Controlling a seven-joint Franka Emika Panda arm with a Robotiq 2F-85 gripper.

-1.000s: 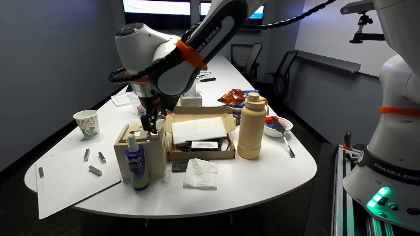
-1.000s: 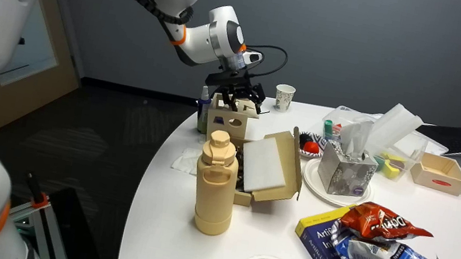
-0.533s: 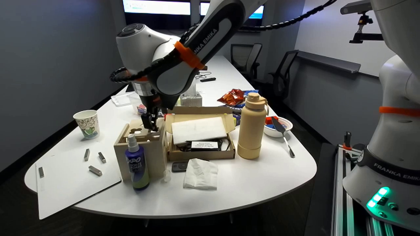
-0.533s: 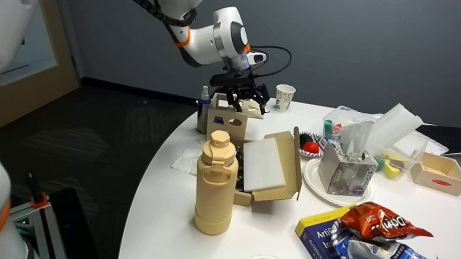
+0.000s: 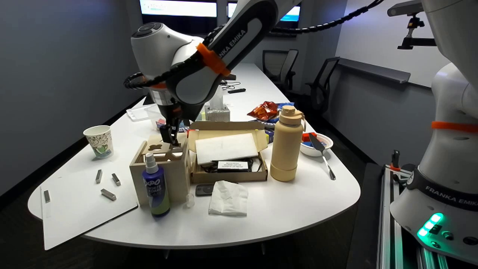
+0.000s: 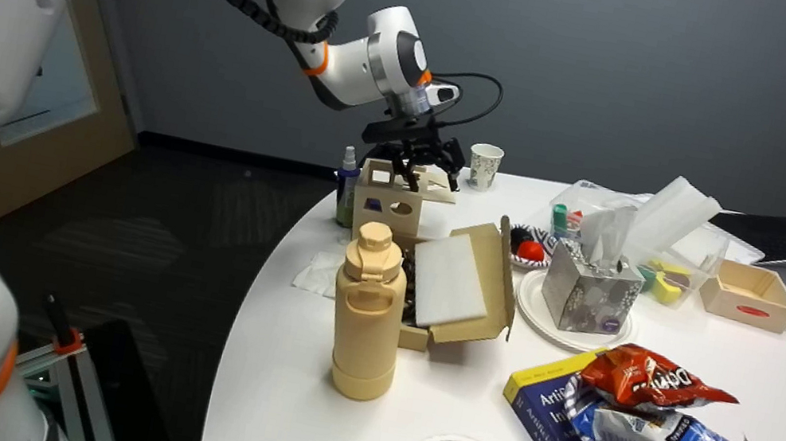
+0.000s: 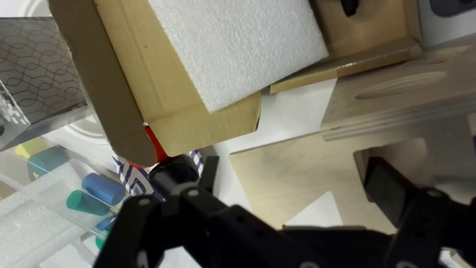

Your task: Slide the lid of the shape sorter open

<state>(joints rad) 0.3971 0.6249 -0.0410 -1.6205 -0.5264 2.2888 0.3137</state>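
Two spread jaws mark the working end of your gripper [image 6: 435, 173], with nothing visibly pinched between them. The wrist view places one jaw at lower right, apparently within a cutout [image 7: 403, 158] of the lid [image 7: 286, 171]; its mate, below and left of centre, lies beyond the panel's outer edge. How deep the first tip reaches, you cannot tell. Note your shape sorter [image 5: 179, 181], a pale wooden box left of centre in an exterior view, upright on the white surface [image 5: 298, 209], behind a purple EXPO spray bottle [image 5: 156, 188] and beside an open cardboard box [image 5: 229, 178]. Over the last second, the lid's free edge has moved towards the right of the frame in an exterior view, jutting further past the sorter's wall, with the jaws travelling alongside and rising slightly. Correspondingly, the opening at the lower side of the sorter's top appears wider. You may read this as a slide well under way but unfinished: the panel still covers part of the box, and you seem to be dragging it by its cutout rather than clamping it. Your next move probably calls for the same line of pull at a steadier height, since further rise could free the tip from the cutout or tilt the panel.
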